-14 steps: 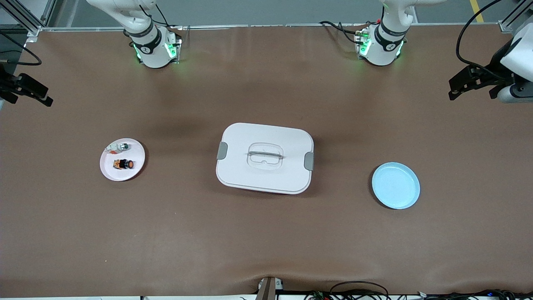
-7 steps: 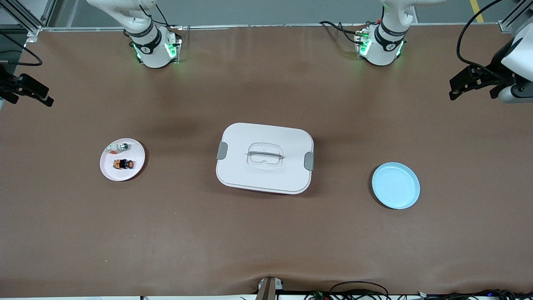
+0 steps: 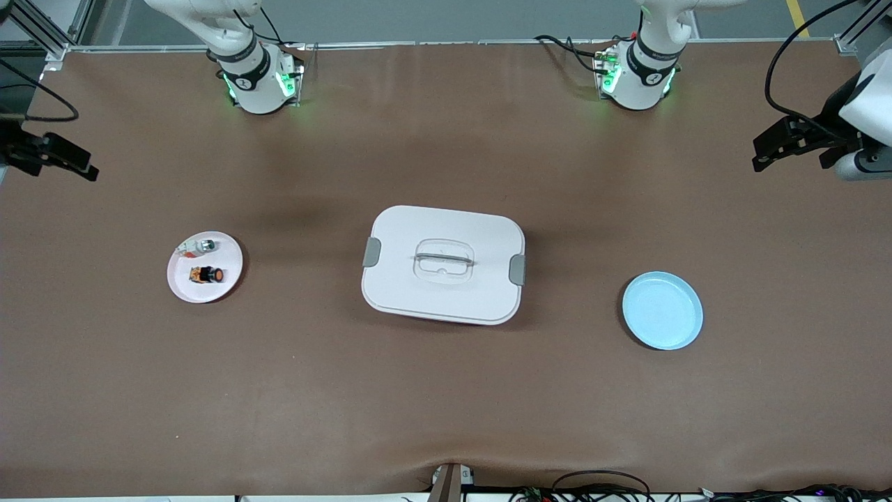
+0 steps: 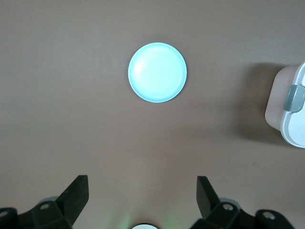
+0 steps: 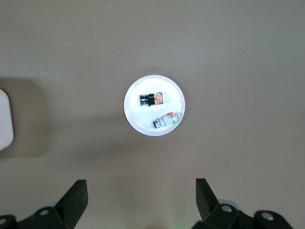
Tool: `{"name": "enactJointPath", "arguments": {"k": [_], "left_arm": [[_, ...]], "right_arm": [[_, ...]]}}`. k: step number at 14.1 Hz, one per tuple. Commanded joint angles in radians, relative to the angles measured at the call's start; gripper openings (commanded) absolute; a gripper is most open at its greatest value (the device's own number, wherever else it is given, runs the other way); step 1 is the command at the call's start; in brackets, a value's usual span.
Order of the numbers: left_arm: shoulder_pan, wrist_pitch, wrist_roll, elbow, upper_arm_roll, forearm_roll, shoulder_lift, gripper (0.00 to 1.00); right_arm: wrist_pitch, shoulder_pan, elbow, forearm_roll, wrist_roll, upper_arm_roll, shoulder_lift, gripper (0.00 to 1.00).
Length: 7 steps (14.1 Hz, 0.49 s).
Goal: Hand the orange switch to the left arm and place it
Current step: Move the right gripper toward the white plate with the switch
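Both grippers shifted slightly: right gripper (image 3: 52,155) over its desk end, left gripper (image 3: 791,141) likewise, fingers spread, empty. Still no approach to orange switch (image 3: 207,275) on pink plate (image 3: 182,286); white box (image 3: 443,264) untouched.

The right arm rises from its base and its black right gripper (image 3: 52,155) hangs high over the table's edge at the right arm's end, its two fingers (image 5: 76,195) spread wide apart and holding nothing. The left arm does the same at its own end, with the left gripper (image 3: 791,143) up in the air over the table's edge there. Its fingers (image 4: 78,193) are likewise spread wide and bare.
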Motion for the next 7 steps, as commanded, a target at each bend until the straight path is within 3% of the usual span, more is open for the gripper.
{"name": "enactJointPath", "arguments": {"k": [1, 7], "left_arm": [[0.0, -0.033, -0.002, 0.008, -0.005, -0.001, -0.009, 1.0], [0.002, -0.032, 0.004, 0.011, -0.002, -0.009, -0.009, 1.0]], "right_arm": [[-0.014, -0.018, 0.054, -0.007, 0.004, 0.002, 0.091, 1.0], [-0.024, -0.027, 0.102, -0.016, 0.001, 0.001, 0.193, 1.0]]}}
